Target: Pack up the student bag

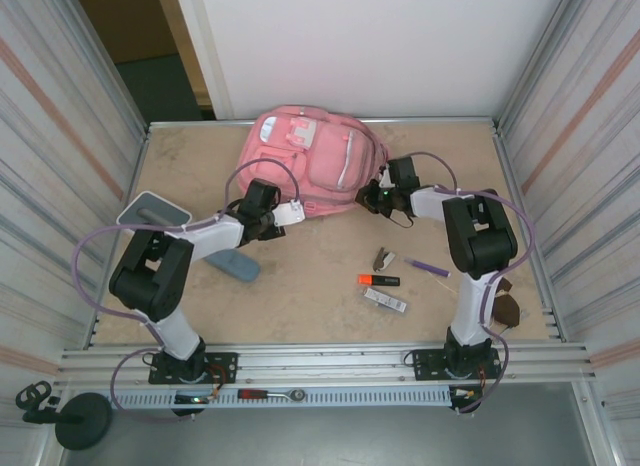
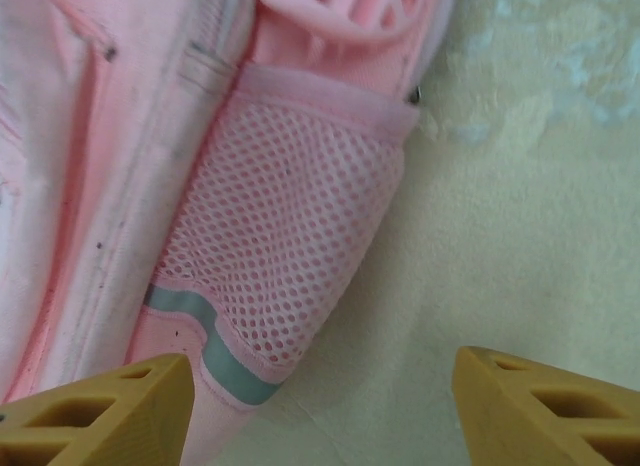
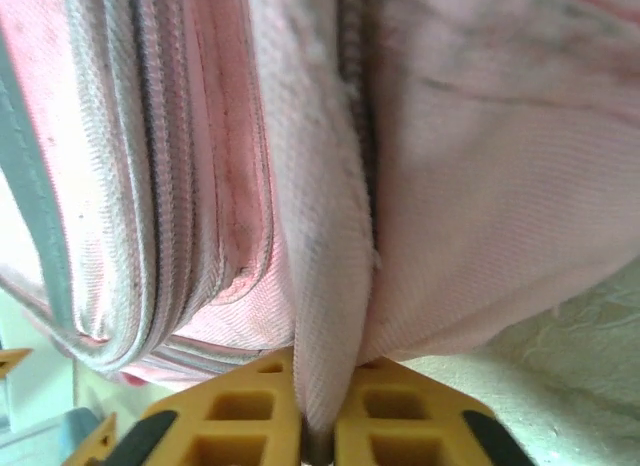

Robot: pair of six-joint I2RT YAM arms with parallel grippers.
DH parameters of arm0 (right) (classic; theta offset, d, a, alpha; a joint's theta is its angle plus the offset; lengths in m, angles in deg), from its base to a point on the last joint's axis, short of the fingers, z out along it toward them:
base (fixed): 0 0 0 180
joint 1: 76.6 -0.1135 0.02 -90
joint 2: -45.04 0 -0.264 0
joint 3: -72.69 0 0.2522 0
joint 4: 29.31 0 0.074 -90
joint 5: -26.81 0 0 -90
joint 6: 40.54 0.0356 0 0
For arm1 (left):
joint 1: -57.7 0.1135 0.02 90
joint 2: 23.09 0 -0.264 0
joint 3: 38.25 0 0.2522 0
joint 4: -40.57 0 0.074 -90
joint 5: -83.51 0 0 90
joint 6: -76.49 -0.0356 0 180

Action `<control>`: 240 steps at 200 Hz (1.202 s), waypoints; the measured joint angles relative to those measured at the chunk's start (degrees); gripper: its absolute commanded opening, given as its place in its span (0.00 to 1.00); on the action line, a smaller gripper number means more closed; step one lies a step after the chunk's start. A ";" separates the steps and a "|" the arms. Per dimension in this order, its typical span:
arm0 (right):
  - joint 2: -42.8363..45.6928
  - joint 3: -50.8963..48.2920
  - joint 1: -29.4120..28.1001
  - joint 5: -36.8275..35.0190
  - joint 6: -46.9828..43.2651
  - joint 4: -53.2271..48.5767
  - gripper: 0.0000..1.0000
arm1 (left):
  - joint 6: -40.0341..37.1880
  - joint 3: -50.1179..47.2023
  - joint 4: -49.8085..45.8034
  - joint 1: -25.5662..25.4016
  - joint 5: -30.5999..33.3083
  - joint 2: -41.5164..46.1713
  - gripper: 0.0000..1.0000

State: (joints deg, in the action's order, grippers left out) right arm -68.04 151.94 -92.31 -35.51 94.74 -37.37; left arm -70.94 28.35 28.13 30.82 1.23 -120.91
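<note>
Right gripper (image 3: 318, 414) clamped on a fold of the student bag (image 1: 312, 164), which lies directly ahead of it. Left gripper (image 2: 320, 401) jaws apart, nothing between; the bag's mesh pocket (image 2: 290, 256) lies just ahead.

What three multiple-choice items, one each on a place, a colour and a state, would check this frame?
1. Where does the large soft pink fabric backpack lie? A) far middle of the table B) near left corner C) on the floor
2. What colour is the small highlighter pen on the table? A) green B) orange and black C) white
3. How do the right gripper's jaws stand? A) open B) shut on nothing C) shut on a backpack fold
Key: 1A, it lies by the far edge; 2B, black body, orange end; 3C, pink fabric is pinched between them.
</note>
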 measured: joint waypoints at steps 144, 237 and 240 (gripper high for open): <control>6.38 8.94 8.11 9.11 -8.98 -17.27 0.43 | -4.31 6.56 9.35 -2.84 -4.20 -8.50 0.00; 45.29 -27.43 -12.22 -15.39 -28.72 -2.10 0.64 | 28.94 6.14 -8.28 -2.34 -21.92 7.02 0.00; 45.35 -28.39 -13.64 -16.15 -29.31 -1.05 0.64 | 29.35 6.14 -8.57 -2.32 -22.21 7.08 0.00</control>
State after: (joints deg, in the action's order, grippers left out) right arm -22.68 123.55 -105.94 -51.66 65.43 -38.42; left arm -41.58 34.49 19.57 28.51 -20.98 -113.83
